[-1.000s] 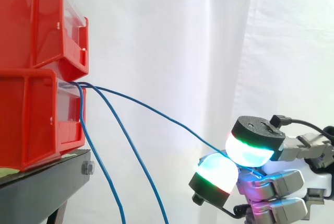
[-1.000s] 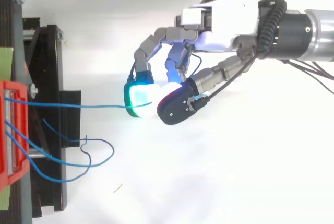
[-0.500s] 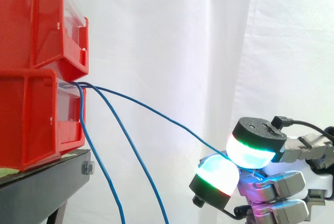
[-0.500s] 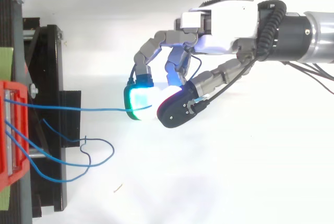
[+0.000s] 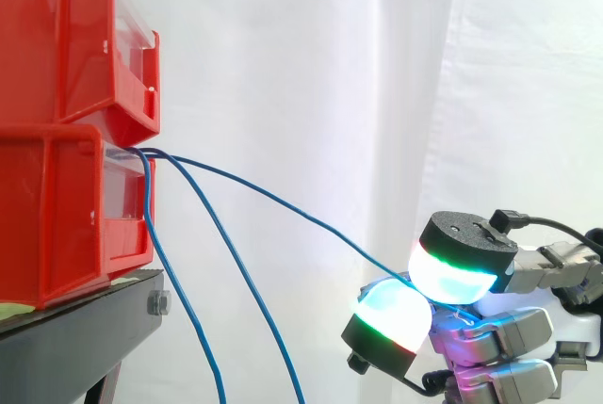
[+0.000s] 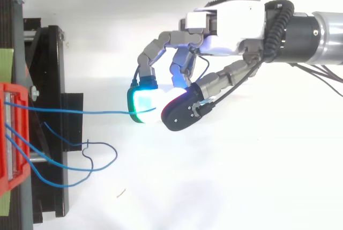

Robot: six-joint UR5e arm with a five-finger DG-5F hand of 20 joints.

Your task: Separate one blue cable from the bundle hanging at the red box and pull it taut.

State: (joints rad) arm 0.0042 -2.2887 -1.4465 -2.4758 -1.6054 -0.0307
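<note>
While the arm reaches in from the right, the hand (image 6: 230, 21) sits low, well apart from the red boxes (image 5: 57, 206). Its fingers (image 5: 452, 267) are curled, two glowing pads pinching one blue cable (image 5: 283, 204) (cyan-green glow at the pinch). That cable runs from the lower box's front edge down to the pinch, nearly straight with a slight upward bow. Loose cables (image 5: 252, 300) hang beside it, past the black stand (image 5: 85, 315).
</note>
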